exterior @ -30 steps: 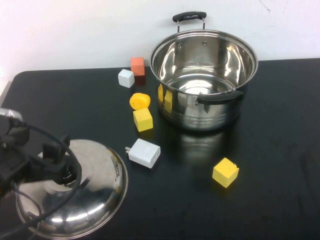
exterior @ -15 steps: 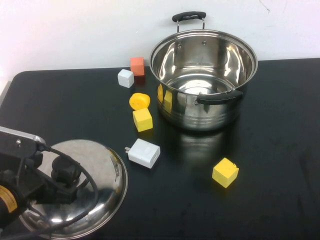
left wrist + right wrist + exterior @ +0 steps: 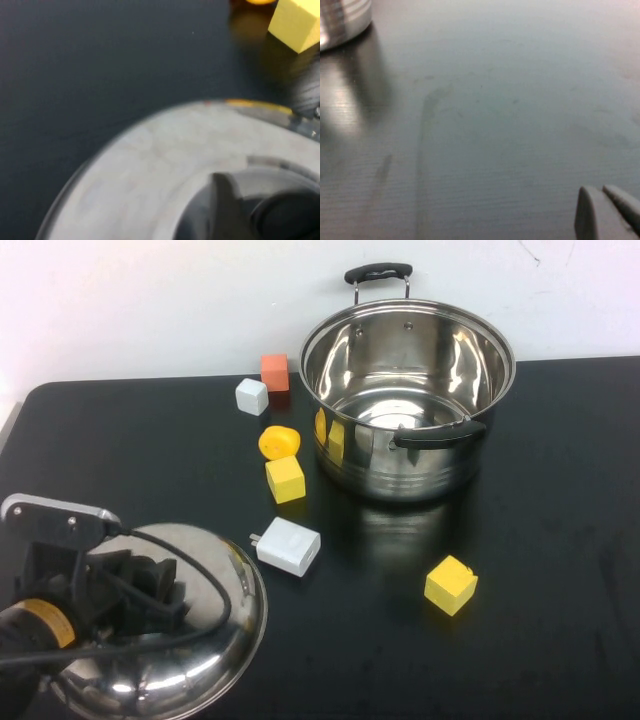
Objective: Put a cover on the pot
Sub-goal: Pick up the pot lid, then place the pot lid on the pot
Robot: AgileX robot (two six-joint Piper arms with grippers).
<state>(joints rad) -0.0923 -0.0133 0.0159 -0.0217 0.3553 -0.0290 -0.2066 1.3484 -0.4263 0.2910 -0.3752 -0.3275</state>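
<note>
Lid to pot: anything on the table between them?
In the high view, yes: the white charger and a yellow block lie between the lid, under the left gripper, and the pot. Right gripper is parked apart.

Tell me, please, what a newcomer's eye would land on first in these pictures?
Probably the big shiny pot, uncovered at the far side of the black table, with small coloured blocks scattered to its left and in front. Next, the domed steel lid at the near left corner, where the left pincer sits over its knob. The right pincer shows only in its wrist view, fingertips together above bare tabletop.
</note>
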